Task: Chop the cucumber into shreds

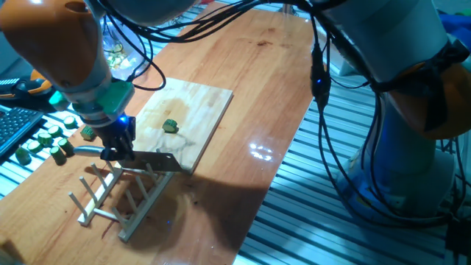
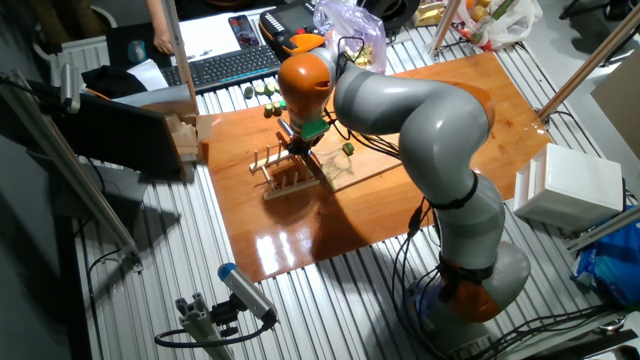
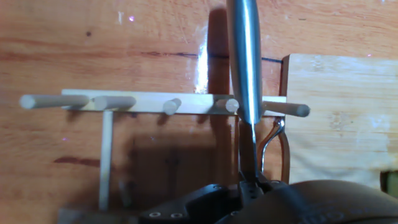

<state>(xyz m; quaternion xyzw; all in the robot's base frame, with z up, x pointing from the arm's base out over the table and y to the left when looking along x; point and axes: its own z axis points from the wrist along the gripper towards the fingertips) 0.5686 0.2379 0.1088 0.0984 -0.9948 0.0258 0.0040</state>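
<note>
The cucumber (image 1: 171, 126) is a small dark green chunk lying alone on the light wooden cutting board (image 1: 199, 103). It also shows in the other fixed view (image 2: 347, 148). No shreds are visible. My gripper (image 1: 116, 152) is shut on a knife (image 1: 157, 160), held level just off the board's near-left corner and over a wooden peg rack (image 1: 110, 193). In the hand view the knife (image 3: 244, 56) is seen edge-on, crossing the rack's pegs (image 3: 161, 103), with the board (image 3: 339, 118) to the right. The chunk is partly in the hand view, at the lower right edge.
Several dark green cucumber pieces (image 1: 43, 144) lie at the table's left edge, one more (image 1: 88, 133) beside the gripper. A keyboard (image 1: 15, 126) lies further left. A plastic bag (image 2: 350, 20) sits at the back. Cables hang over the board.
</note>
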